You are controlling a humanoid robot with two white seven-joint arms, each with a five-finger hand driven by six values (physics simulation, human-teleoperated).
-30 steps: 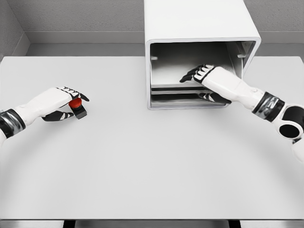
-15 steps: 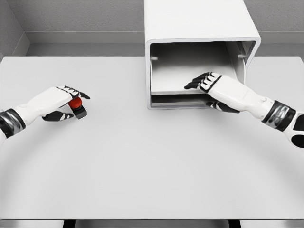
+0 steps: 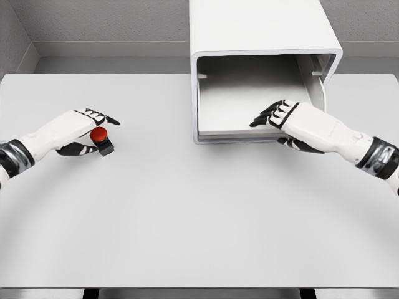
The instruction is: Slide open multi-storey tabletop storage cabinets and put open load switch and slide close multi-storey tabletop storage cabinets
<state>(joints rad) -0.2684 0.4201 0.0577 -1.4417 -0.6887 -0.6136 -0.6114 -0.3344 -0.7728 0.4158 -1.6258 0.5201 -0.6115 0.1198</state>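
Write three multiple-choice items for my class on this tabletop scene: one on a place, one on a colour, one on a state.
1. Where does the cabinet stand on the table?
A. near front edge
B. at the back, right of centre
C. far left corner

2. What colour is the top of the switch?
A. red
B. blue
C. green

3. What is the left robot hand doing?
A. resting flat, far from everything
B. reaching into the cabinet
C. open around the switch

Answers:
1 B, the white box sits against the far edge, right of the middle.
2 A, a red knob sits on a dark base.
3 C, its open fingers and thumb are either side of the switch, while the right robot hand is at the tray.
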